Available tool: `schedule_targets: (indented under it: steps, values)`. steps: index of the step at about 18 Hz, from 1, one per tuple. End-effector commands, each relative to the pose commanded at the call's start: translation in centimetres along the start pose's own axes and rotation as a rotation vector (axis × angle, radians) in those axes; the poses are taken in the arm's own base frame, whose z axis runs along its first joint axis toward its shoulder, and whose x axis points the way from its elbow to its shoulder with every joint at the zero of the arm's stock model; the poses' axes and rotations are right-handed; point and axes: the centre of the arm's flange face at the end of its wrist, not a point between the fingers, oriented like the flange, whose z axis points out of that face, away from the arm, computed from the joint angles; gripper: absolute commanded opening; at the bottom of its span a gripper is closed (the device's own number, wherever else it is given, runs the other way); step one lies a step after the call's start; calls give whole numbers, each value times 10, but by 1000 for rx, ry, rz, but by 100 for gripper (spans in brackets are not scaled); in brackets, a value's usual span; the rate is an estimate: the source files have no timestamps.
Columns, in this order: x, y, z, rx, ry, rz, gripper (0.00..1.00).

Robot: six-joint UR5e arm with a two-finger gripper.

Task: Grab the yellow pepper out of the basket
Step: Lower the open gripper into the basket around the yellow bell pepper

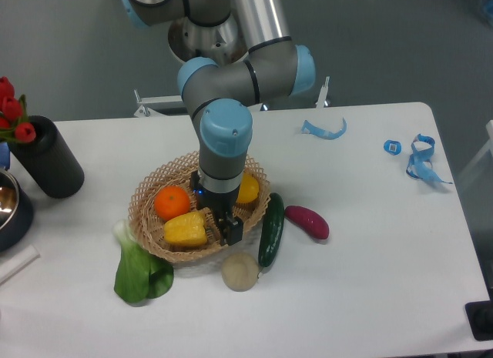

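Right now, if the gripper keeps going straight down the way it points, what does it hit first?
Probably the basket floor or the right edge of the pepper. The gripper points down just right of the pepper, though depth is unclear from this one view.

You are looking at a robotics lab; an arm (231, 73) on a pedestal stands behind the white tabletop (370, 281); toy produce fills a wicker basket (146, 200); blue tape scraps (420, 158) lie well right of it.
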Motion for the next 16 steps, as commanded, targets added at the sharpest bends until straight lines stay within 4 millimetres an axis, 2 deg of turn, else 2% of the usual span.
schedule_targets:
  steps: [16]
  values:
    - [11,-13,21,-11,39,17,100]
